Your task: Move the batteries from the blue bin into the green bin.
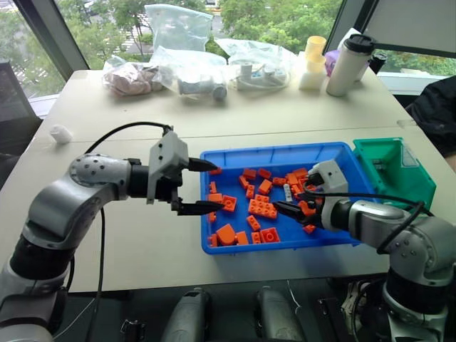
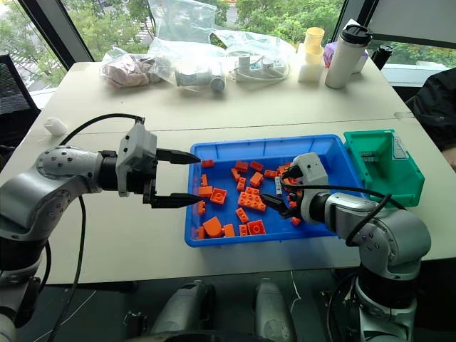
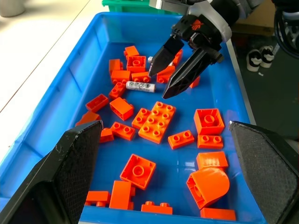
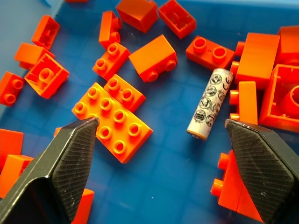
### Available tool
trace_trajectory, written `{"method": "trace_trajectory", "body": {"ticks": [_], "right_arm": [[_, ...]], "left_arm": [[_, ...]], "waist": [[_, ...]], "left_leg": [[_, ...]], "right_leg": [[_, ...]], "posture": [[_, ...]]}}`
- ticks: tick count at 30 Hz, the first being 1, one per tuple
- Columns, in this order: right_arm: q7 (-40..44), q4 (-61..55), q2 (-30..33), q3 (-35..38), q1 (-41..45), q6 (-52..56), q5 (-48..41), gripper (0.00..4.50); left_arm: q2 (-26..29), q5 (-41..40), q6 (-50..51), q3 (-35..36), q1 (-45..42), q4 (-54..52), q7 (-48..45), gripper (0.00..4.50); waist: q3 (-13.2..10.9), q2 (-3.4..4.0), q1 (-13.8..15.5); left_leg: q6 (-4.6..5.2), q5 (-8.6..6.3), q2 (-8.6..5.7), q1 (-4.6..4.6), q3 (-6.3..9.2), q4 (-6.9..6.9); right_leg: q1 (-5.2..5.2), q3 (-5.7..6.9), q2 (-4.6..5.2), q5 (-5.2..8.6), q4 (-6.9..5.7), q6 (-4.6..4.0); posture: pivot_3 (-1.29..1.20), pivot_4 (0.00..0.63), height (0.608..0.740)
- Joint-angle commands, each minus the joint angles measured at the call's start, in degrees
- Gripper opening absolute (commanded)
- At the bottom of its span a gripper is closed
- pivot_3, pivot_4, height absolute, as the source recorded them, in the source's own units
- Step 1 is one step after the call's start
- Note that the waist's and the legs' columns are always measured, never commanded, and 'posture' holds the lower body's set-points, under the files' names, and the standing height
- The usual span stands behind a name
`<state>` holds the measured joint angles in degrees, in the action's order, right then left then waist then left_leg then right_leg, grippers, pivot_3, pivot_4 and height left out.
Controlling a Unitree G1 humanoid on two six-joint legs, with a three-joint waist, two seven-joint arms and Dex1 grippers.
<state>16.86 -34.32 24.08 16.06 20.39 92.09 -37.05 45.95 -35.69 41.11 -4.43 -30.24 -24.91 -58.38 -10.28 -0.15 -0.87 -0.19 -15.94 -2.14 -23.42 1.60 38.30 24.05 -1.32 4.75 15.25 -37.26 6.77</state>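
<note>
The blue bin (image 1: 278,154) sits on the table with many orange bricks in it. A silver battery (image 4: 210,103) with printed marks lies flat among the bricks; it also shows as the battery (image 3: 138,86). My right gripper (image 1: 296,199) hangs open low over the bin's right half. Its fingers (image 4: 70,158) stand either side of the battery, apart from it. My left gripper (image 1: 218,187) is open and empty over the bin's left rim, pointing right. The green bin (image 1: 392,167) stands against the blue bin's right end with a small grey thing (image 2: 368,154) inside.
Clear plastic bags (image 1: 192,71), a white tumbler (image 1: 350,63) and yellow cups (image 1: 313,60) stand along the table's far side. A small white object (image 1: 60,133) lies at the left. A dark shape (image 1: 436,114) sits beyond the right edge.
</note>
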Motion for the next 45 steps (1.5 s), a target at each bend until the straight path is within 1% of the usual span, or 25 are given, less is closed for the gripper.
{"method": "trace_trajectory", "body": {"ticks": [1,11,14,17,18,21,24,29,31,35,38,40,45], "right_arm": [[-1.84,0.72,-0.42,0.77,0.46,0.41,-3.14,4.48],[-5.05,6.34,-0.76,-4.01,3.14,-0.05,1.19,4.48],[-5.30,8.02,-0.85,-5.84,3.48,-1.54,2.96,3.65],[-5.09,8.59,-0.61,-7.90,3.27,-2.91,4.22,2.14],[-5.05,8.71,-0.51,-8.47,3.19,-3.34,4.64,1.56],[-4.77,8.21,0.48,-10.96,2.91,-4.81,5.79,0.03],[-3.93,6.44,1.91,-12.31,2.81,-5.78,6.12,0.01],[-1.71,1.45,4.86,-8.76,3.71,-4.01,4.64,0.01],[-0.93,-0.09,5.79,-5.33,5.29,-2.67,4.09,0.01],[0.04,-0.38,7.20,6.14,12.78,-0.03,3.58,0.01],[0.31,2.75,13.14,12.26,16.16,0.40,5.64,0.01],[0.86,4.91,17.27,14.79,15.72,-0.24,6.89,0.01],[3.12,11.53,26.48,17.18,8.34,-6.80,10.10,0.01]], "left_arm": [[-0.08,-0.37,-0.54,1.70,0.14,-1.72,0.72,4.50],[-1.42,0.12,-0.95,1.36,-0.34,-1.40,2.27,4.50],[-1.46,0.14,-1.00,1.32,-0.33,-1.42,2.44,4.50],[-1.47,0.14,-0.95,1.24,-0.30,-1.50,2.52,4.50],[-1.47,0.14,-0.94,1.22,-0.30,-1.52,2.51,4.50],[-1.29,0.14,-0.88,1.32,-0.20,-1.64,2.52,4.50],[-1.12,0.03,-0.73,1.43,-0.02,-1.88,2.50,4.50],[-1.01,-0.28,-0.66,1.41,0.12,-1.90,2.14,4.50],[-1.74,-0.35,-1.35,1.19,-0.23,-0.86,1.65,4.50],[-5.57,-0.03,-3.66,-0.22,-3.09,3.37,0.29,4.50],[-9.50,1.72,-6.33,-2.40,-6.61,8.15,-0.82,4.50],[-11.41,2.79,-8.09,-3.42,-8.40,10.93,-1.79,4.50],[-16.41,5.36,-12.32,-5.56,-12.19,17.37,-3.58,4.50]], "waist": [[0.00,0.00,0.00],[0.01,-0.02,0.00],[0.05,-0.07,-0.01],[0.06,-0.09,-0.02],[0.06,-0.09,-0.03],[0.07,-0.10,-0.03],[0.08,-0.11,-0.03],[0.08,-0.11,0.09],[0.08,-0.11,0.08],[0.07,-0.10,0.18],[0.08,-0.12,0.51],[0.08,-0.13,0.70],[0.08,-0.14,0.42]], "left_leg": [[0.00,0.00,0.00,0.00,0.00,0.00],[0.00,0.00,0.01,0.01,0.00,0.00],[0.00,0.00,0.01,0.01,0.00,0.00],[0.00,0.00,0.02,0.02,0.00,0.00],[0.00,0.00,0.02,0.02,0.00,0.00],[0.00,0.00,0.02,0.02,0.00,0.00],[0.00,0.00,0.02,0.03,0.00,0.00],[0.00,0.00,0.01,0.02,0.00,0.00],[0.00,0.00,0.01,0.02,0.01,0.00],[0.00,0.00,0.01,0.02,0.00,0.00],[0.01,0.00,0.00,0.00,0.05,0.00],[0.04,-0.02,-0.01,0.00,0.05,0.00],[0.08,-0.03,-0.02,-0.02,-0.03,-0.01]], "right_leg": [[0.00,0.00,0.00,0.00,0.00,0.00],[-0.01,0.00,-0.03,0.00,0.00,0.00],[-0.01,0.00,-0.03,0.00,0.00,0.00],[-0.01,0.00,-0.03,0.00,0.00,0.00],[-0.01,0.00,-0.03,0.00,0.00,0.00],[-0.02,0.00,-0.03,0.00,0.00,0.00],[-0.03,0.00,-0.03,0.00,0.01,0.00],[-0.03,0.00,-0.02,0.00,0.02,0.00],[-0.03,0.00,-0.03,0.00,0.01,0.00],[-0.03,0.00,-0.03,0.00,0.01,0.00],[-0.07,0.06,-0.03,0.00,0.05,0.00],[-0.09,0.06,-0.02,0.00,0.06,0.00],[-0.10,0.04,0.01,0.00,0.12,0.00]], "posture": [[0.00,0.150,0.740],[0.00,0.150,0.740],[0.00,0.150,0.740],[0.00,0.150,0.740],[0.00,0.150,0.740],[0.00,0.150,0.740],[0.00,0.150,0.740],[0.00,0.150,0.740],[0.00,0.150,0.740],[0.00,0.150,0.740],[0.00,0.150,0.740],[0.00,0.150,0.740],[0.00,0.150,0.740]]}}
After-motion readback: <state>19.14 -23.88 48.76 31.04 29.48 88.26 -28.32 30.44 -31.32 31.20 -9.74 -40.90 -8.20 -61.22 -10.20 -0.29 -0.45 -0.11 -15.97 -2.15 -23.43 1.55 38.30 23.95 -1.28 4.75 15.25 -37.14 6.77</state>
